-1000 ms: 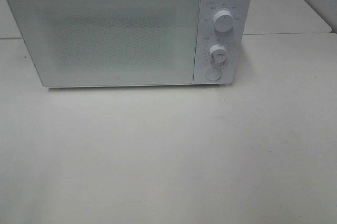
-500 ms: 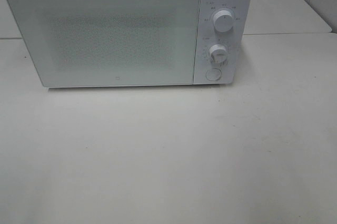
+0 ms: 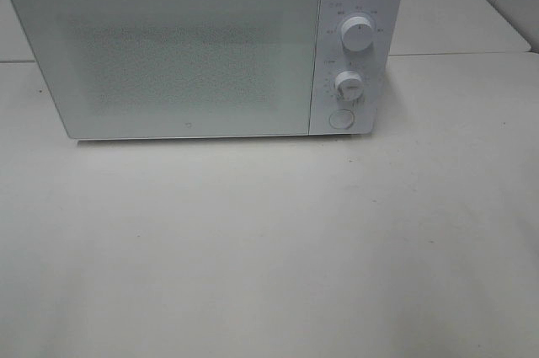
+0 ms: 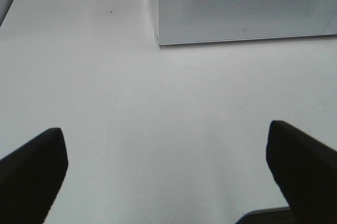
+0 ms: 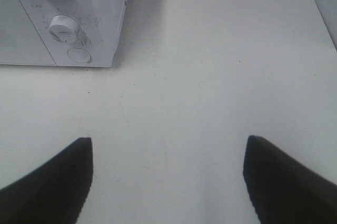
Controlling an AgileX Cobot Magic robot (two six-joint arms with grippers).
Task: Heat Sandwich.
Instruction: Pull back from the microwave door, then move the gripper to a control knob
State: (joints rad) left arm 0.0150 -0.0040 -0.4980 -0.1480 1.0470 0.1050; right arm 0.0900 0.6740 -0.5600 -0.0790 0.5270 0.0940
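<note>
The sandwich is out of view in every frame. A white microwave stands at the back of the table with its door shut; its two knobs and a round button sit on the right panel. Neither arm shows in the exterior high view. In the left wrist view my left gripper hangs open over bare table, short of the microwave's lower left corner. My right gripper is open too, empty, over the table in front of the microwave's control panel.
The white table spreads in front of the microwave. A second table top joins behind on the right, with a seam between them. A grey wall corner shows at the far right.
</note>
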